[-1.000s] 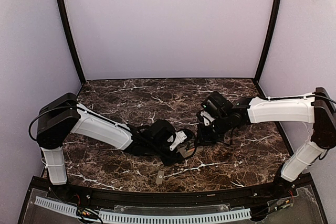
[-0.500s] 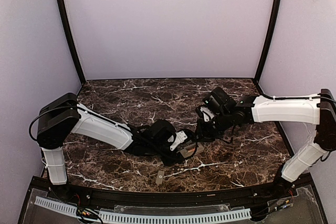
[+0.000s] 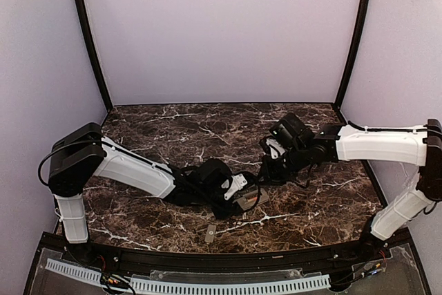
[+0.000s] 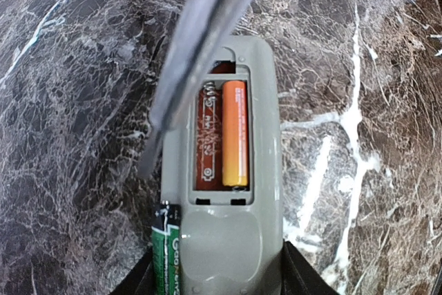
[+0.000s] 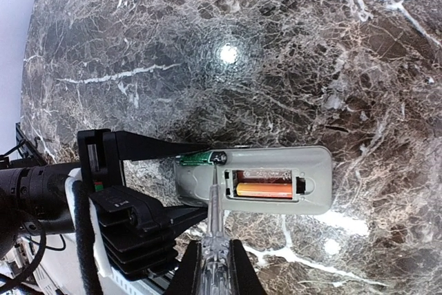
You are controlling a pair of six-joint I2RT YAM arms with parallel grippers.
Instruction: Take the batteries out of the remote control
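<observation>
Remote control, grey back up and compartment open, is toward 6 o'clock on the surface, clamped in the left fingers, arm stretched low from 9 o'clock. Orange battery inside, green battery beside it. Reaching from 3 o'clock, the right fingers pinch a tool.

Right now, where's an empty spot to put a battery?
The table is bare along its far edge, and in front between the remote control and the right arm. The middle is crowded: the left gripper holds the remote control, the right gripper a thin tool over it.
</observation>
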